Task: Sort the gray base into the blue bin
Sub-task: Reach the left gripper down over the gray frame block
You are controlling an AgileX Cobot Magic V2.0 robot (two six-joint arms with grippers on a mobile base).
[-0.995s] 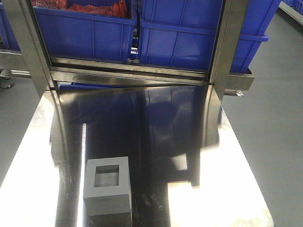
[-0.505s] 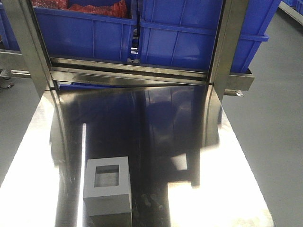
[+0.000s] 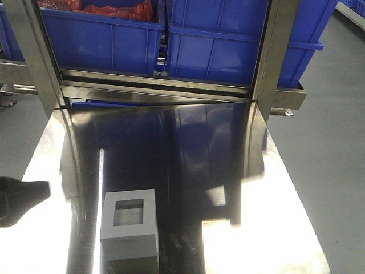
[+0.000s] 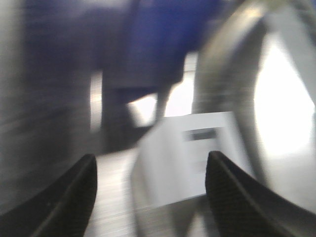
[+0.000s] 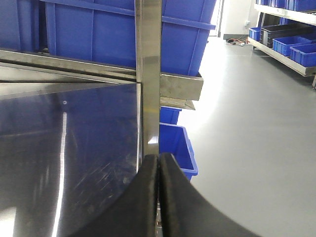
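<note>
Although half a second ago the front view showed nothing over the steel table [image 3: 285,228] but the block, a dark, blurred part of the left arm [image 3: 20,200] now pokes in over the table's left edge, just to the left of the gray base [image 3: 129,224] and a little farther from the near edge. The base itself has not moved: it sits close to the near edge, left of the middle, with its square recessed window facing up. That reads as the start of the reach, so the task is at its very beginning, with the pick and the carry both still to come. In the smeared left wrist view the left gripper [image 4: 150,159] has its jaws set wide apart, holding and touching nothing; the base lies ahead of them and off toward the right finger, so the approach probably still needs lining up. The right gripper [image 5: 158,165] hangs past the table's right edge with its fingers pressed flat together, empty. A blue crate and a stack of blue crates stand on the rack beyond the far edge; the left crate [image 3: 97,40] holds red material, so one of the right ones is likely the blue bin [image 3: 228,48], well apart from the base.
</note>
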